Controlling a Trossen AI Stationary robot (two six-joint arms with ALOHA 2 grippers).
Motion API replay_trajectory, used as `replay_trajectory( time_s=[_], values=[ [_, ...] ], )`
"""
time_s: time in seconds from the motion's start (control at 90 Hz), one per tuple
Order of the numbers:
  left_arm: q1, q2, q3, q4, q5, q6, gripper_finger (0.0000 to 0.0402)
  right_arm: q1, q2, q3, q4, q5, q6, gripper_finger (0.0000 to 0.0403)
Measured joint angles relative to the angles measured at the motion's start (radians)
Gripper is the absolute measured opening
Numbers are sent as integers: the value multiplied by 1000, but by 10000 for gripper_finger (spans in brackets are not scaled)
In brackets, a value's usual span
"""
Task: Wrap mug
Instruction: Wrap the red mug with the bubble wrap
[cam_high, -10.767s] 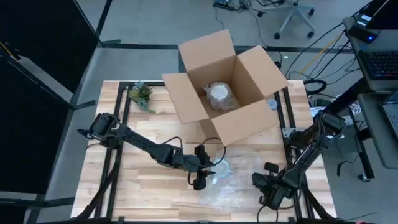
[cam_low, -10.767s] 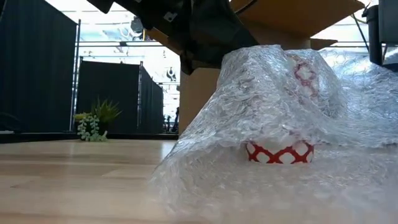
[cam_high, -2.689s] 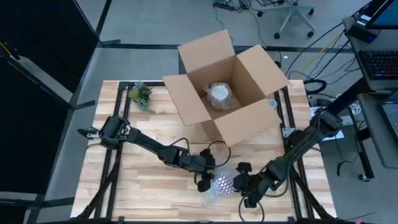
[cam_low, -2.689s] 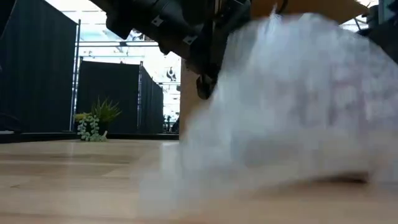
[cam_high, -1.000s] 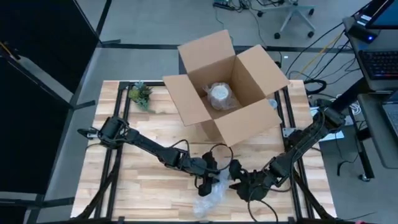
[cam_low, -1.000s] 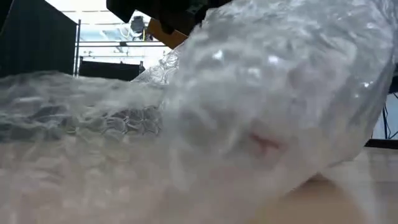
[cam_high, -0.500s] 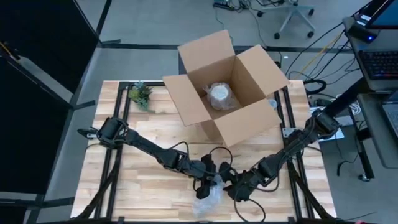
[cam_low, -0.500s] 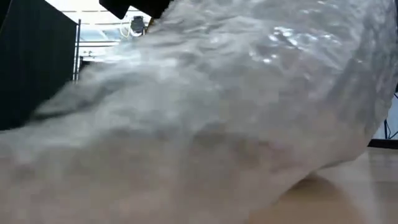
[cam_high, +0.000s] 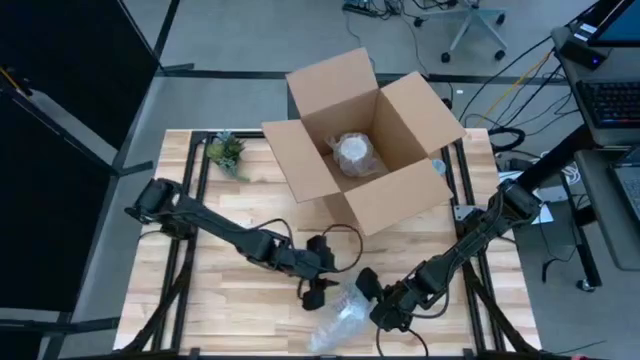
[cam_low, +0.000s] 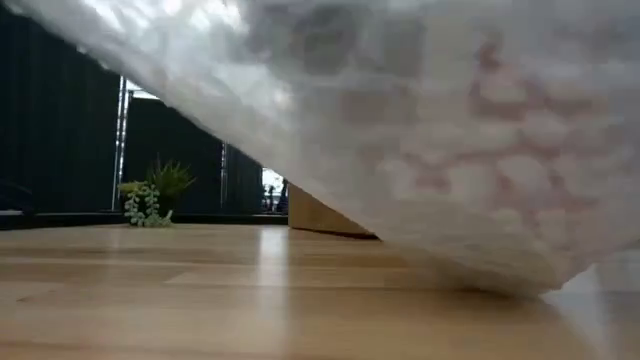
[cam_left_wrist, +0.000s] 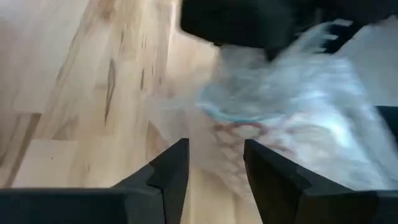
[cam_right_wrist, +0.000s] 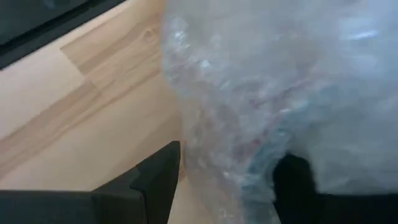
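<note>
The mug (cam_low: 500, 130), white with a red pattern, is wrapped in clear bubble wrap (cam_high: 340, 320). The bundle lies near the table's front edge, at its middle. In the low view it fills most of the picture, resting on its right underside (cam_low: 500, 288) with its left side raised. My right gripper (cam_high: 372, 300) is at the bundle's right side with the wrap between its fingers (cam_right_wrist: 227, 162). My left gripper (cam_high: 316, 292) stands open just left of the bundle, its fingertips (cam_left_wrist: 214, 149) short of the wrap. My right gripper has the wrapped bundle (cam_right_wrist: 249, 124) between its two fingers, which stand wide apart. One finger (cam_right_wrist: 158, 171) lies outside the wrap; the other (cam_right_wrist: 292, 180) shows only darkly through it. It comes from the table's right, slanting down. The bundle's underside rests on the table.
An open cardboard box (cam_high: 400, 190) stands at the table's far middle with another wrapped item (cam_high: 352, 152) inside. A small green plant (cam_high: 227, 150) sits at the far left. Bare wood lies left of the bundle.
My left gripper has drawn back from the bundle toward the table's left. My right gripper has gone a little toward the near edge with the wrap. In the low view the wrap's left side, which lay down on the table, now stands raised off it.
</note>
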Motion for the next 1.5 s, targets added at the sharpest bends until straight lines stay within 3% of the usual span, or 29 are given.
replay_trajectory(
  time_s=[0.222, 0.344, 0.622, 0.778, 0.911, 1.056, 1.167, 1.289, 1.389, 1.5],
  values=[
    [-72, 39, -33, -13, -38, -31, 141, -40, 6, 33, 23, 5, 1, 202],
    [-90, 102, -42, 58, -44, -31, 141, -63, 66, 34, 32, -71, 3, 202],
    [-39, 238, -42, 176, -39, -5, 141, -76, 157, 90, 12, -96, 53, 199],
    [0, 248, -43, 234, -33, 1, 141, -79, 157, 157, -60, -92, 61, 165],
    [27, 246, -43, 252, -6, 6, 141, -85, 157, 187, -122, -111, 101, 106],
    [46, 245, -43, 234, -12, 5, 141, -86, 155, 201, -220, -109, 92, 27],
    [52, 223, -41, 178, -21, -7, 141, -87, 143, 222, -348, -100, 127, 24],
    [54, 160, -41, 63, -35, -8, 141, -89, 145, 303, -600, -96, 160, 19],
    [43, 91, -41, -22, -63, -8, 141, -96, 148, 378, -792, -126, 196, 16],
    [23, 28, -40, -39, -130, 1, 141, -117, 144, 406, -840, -210, 276, 16]
  ],
)
